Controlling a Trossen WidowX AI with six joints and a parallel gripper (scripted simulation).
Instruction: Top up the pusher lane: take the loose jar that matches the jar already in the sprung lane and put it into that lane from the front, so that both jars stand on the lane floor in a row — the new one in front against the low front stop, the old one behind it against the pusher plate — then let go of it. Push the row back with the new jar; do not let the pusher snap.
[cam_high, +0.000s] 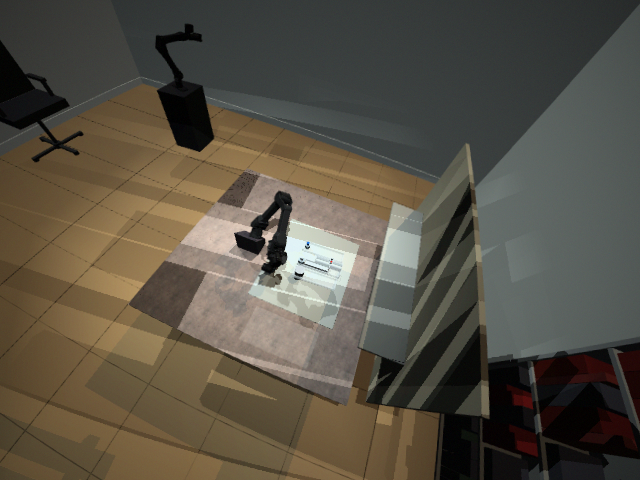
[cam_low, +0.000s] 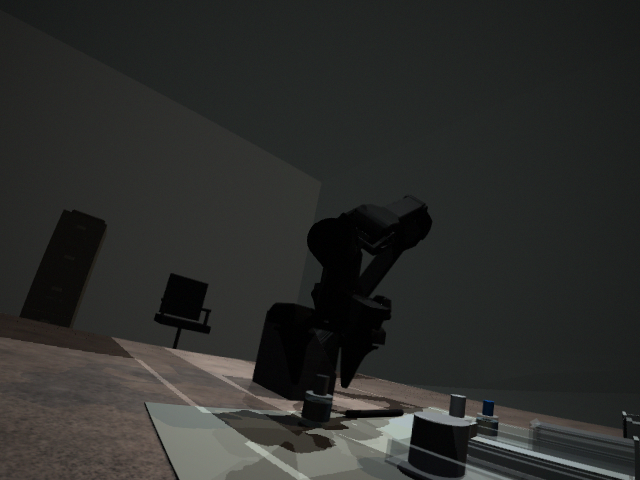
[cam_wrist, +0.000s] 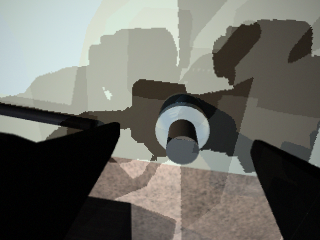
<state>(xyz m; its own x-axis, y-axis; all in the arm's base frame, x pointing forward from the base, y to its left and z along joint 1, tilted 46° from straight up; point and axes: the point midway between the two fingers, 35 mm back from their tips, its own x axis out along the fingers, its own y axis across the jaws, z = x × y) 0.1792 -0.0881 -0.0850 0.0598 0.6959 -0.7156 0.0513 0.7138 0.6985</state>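
My gripper (cam_high: 268, 268) (cam_low: 321, 383) (cam_wrist: 184, 137) is open and points down. Its fingertips stand to either side of a loose jar (cam_low: 316, 409) (cam_wrist: 182, 125) in the wrist view, with nothing held. The loose jar has a grey cap and a dark and clear body, and stands upright; the arm hides it in the top view. The clear lanes (cam_low: 578, 436) have a grey-capped jar (cam_low: 456, 405), a blue-capped jar (cam_high: 307, 245) (cam_low: 487, 417) and a wide dark jar (cam_high: 298, 275) (cam_low: 438, 445) at their front ends. The pusher plate is too small to make out.
A black rod (cam_low: 373, 413) (cam_wrist: 47, 115) lies near the loose jar, beside one finger in the wrist view. The pale mat (cam_high: 310, 310) (cam_low: 196, 444) lies under the jars and lanes. An upright panel (cam_high: 449, 289) stands past the lanes' far end.
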